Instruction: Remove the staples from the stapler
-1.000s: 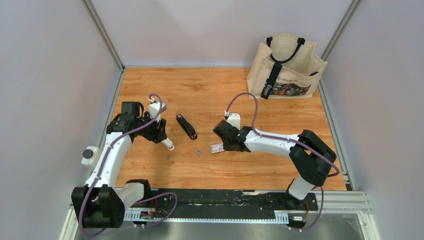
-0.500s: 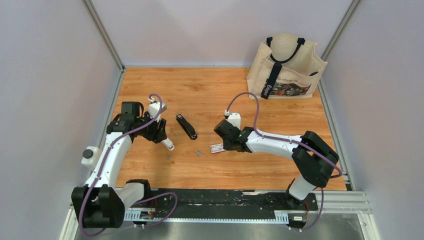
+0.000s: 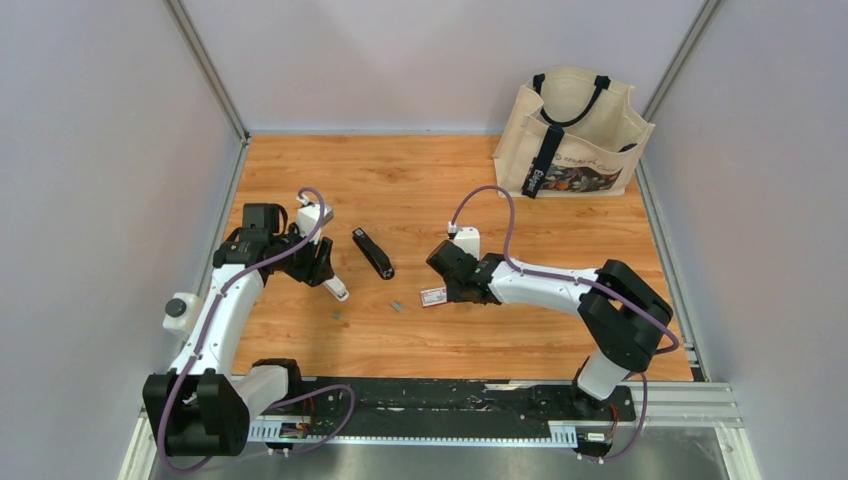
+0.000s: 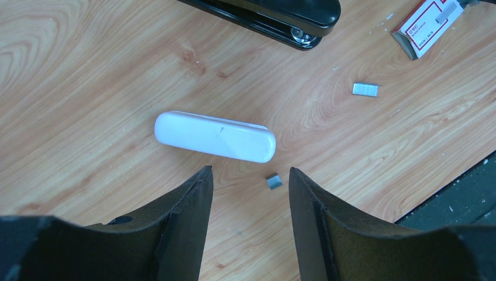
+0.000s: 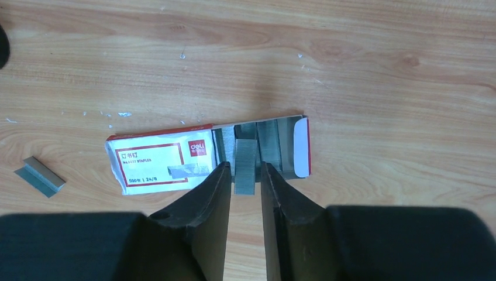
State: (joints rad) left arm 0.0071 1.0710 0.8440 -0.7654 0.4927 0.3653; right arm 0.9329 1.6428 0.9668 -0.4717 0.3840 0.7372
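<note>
The black stapler (image 3: 372,252) lies closed on the wood table, and its end shows in the left wrist view (image 4: 275,14). Loose grey staples lie near it: a strip (image 3: 397,306) (image 4: 365,89) (image 5: 40,175) and a smaller piece (image 3: 337,314) (image 4: 273,181). My left gripper (image 3: 328,275) (image 4: 250,172) is open and empty, just short of a white oblong piece (image 4: 215,136). My right gripper (image 3: 450,287) (image 5: 245,170) stands over the open pink-and-white staple box (image 5: 175,159). Its jaws are narrowly apart on either side of a grey staple strip (image 5: 245,165), with small gaps showing.
A cream tote bag (image 3: 575,132) stands at the back right. Grey walls close in the table on three sides. The black rail (image 3: 440,398) with the arm bases runs along the near edge.
The right gripper has opened slightly over the staple box. The left arm, the stapler and the loose staples have not moved.
</note>
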